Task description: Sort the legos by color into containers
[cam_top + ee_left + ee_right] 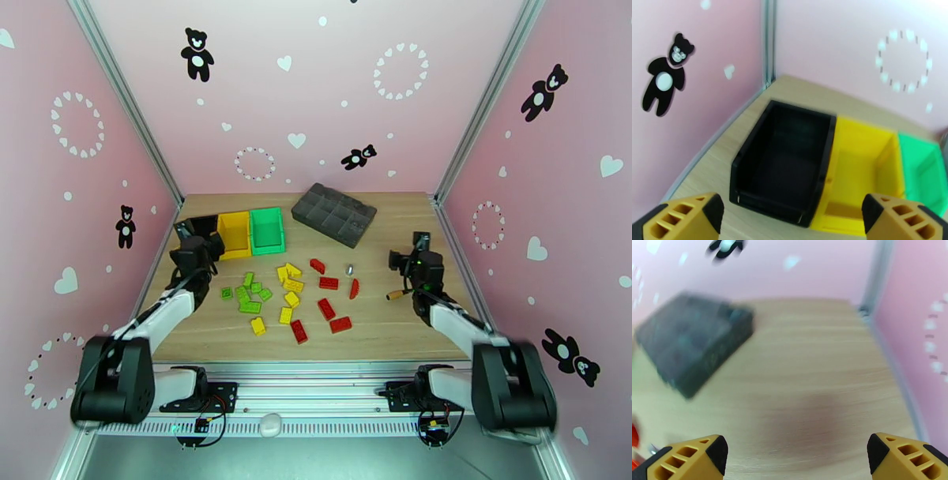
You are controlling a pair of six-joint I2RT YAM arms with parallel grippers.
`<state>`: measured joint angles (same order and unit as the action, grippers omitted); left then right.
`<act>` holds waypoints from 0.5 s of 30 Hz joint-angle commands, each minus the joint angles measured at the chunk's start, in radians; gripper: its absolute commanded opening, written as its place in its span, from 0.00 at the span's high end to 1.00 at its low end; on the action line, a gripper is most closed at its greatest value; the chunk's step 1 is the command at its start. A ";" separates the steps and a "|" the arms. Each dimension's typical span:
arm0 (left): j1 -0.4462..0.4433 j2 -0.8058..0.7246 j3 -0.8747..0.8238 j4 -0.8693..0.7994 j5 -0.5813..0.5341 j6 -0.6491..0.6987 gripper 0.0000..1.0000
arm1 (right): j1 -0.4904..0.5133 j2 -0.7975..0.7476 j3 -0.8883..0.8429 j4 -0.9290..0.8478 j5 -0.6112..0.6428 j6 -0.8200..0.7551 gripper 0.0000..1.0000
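Hovering my left gripper by black bin, right gripper over counter, both wide open, holding nothing. All legos loose mid-counter, near yellow bin and green bin. Sorting not started, I'd say. Next: drop onto one brick, pinch it.

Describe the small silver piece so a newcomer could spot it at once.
Start at the dark grey compartmented plastic tray at the far edge of the wooden table. Just nearer than its front corner, beside the red studded plastic bricks, lies the small silver metal piece. It alone is shiny and studless.
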<state>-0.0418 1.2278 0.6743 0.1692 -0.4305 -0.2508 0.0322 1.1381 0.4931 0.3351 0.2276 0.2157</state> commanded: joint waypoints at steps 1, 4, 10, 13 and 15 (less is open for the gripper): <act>0.001 -0.090 0.053 -0.371 -0.016 -0.184 0.02 | -0.003 -0.076 0.190 -0.530 0.144 0.154 0.01; -0.001 -0.174 0.082 -0.501 0.034 -0.236 0.02 | -0.004 -0.051 0.334 -0.839 0.098 0.240 0.01; 0.005 -0.346 0.087 -0.701 0.220 -0.446 0.02 | -0.006 -0.069 0.369 -0.987 -0.119 0.400 0.01; 0.005 -0.333 0.127 -0.829 0.365 -0.491 0.06 | -0.005 -0.057 0.388 -1.005 -0.322 0.447 0.17; 0.003 -0.308 0.147 -0.899 0.465 -0.497 0.14 | 0.007 -0.016 0.403 -1.018 -0.426 0.470 0.30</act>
<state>-0.0414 0.8936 0.7826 -0.5468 -0.1574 -0.6792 0.0303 1.0901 0.8646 -0.5854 0.0090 0.5972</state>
